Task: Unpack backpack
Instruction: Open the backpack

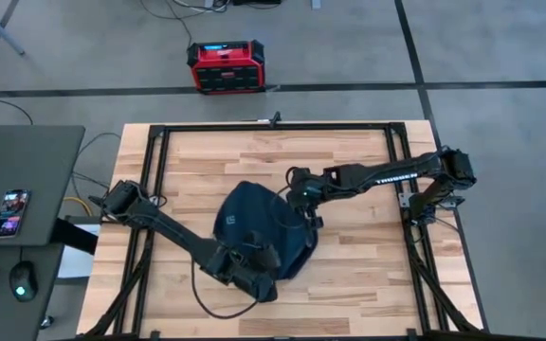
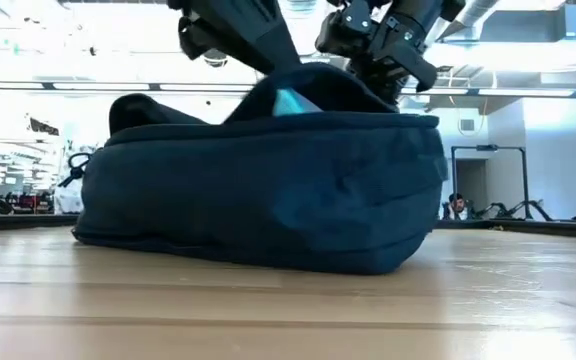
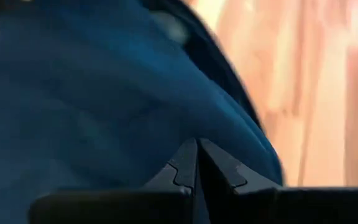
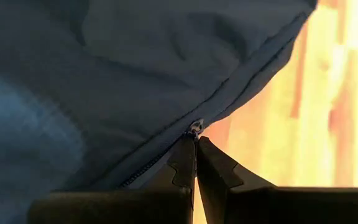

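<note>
Your backpack (image 1: 259, 234) lies flat near the middle of the wooden table (image 1: 349, 156), a little toward the near edge, with its long axis running roughly from far-left to near-right in the overhead view.

The relation that matters is at the right gripper (image 4: 196, 144). Its two fingers are pressed together at their tips, right at the small metal zipper pull (image 4: 195, 129) on the bag's seam. It looks as if they pinch the pull, though you cannot fully confirm the grip. From that point the zipper (image 4: 143, 170) runs back alongside the fingers, while the closed seam continues away from them along the bag's right edge. So the bag's bulk sits to the left of this gripper, and any pull has to follow the seam, not cross it.

The left gripper (image 3: 197, 151) is at the near edge of the bag, with its fingers shut. Dark blue fabric lies just beyond the tips. Whether any cloth is caught between them you cannot tell.

Judging from this, the right arm (image 1: 387, 175) is placed for the zipper and the left arm (image 1: 169, 225) for steadying the bag.
</note>
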You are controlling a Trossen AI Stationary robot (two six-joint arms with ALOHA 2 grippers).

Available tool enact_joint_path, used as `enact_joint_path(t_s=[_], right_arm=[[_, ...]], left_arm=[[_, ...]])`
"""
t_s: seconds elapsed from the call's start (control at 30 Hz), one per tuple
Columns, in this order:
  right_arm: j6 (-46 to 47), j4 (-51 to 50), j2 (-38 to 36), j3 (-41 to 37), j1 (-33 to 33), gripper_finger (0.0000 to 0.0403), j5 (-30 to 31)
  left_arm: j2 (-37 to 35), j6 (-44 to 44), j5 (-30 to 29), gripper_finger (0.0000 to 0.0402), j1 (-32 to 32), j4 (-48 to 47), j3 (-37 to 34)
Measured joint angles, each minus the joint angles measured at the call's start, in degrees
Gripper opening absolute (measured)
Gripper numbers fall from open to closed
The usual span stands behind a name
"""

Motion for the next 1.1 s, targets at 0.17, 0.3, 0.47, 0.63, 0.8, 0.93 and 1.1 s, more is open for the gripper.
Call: enact_joint_path(t_s=[0.17,0.3,0.47,0.63,0.8,0.93,1.1], right_arm=[[0.09,0.32,0.0,0.0,0.95,0.0,-1.01],[-0.35,2.0,0.0,-0.02,1.03,0.0,-1.11],[-0.22,1.67,0.0,-0.02,0.86,0.0,-1.15],[1.88,0.78,0.0,-0.02,0.86,0.0,-1.18],[0.82,1.17,0.0,-0.04,0.78,0.0,-1.24],[-2.39,2.75,0.0,-0.05,-0.23,0.0,-1.29],[-3.49,4.09,0.02,-0.07,-1.45,0.0,-1.28]], left_arm=[[-0.09,-8.57,-3.71,0.0,-0.87,-0.22,0.0],[-0.19,-12.46,-3.89,0.0,-3.16,-3.23,0.0],[-1.41,-19.74,-6.54,0.0,-4.54,-6.59,-0.04],[-3.68,-19.15,-6.16,0.0,-3.87,-6.4,-0.07],[-5.38,-19.06,-5.88,0.0,-2.88,-6.99,-0.07],[-6.35,-19.15,-5.48,0.0,-3.05,-6.97,-0.07],[-6.68,-19.1,-5.52,0.0,-3.14,-7.03,-0.07]])
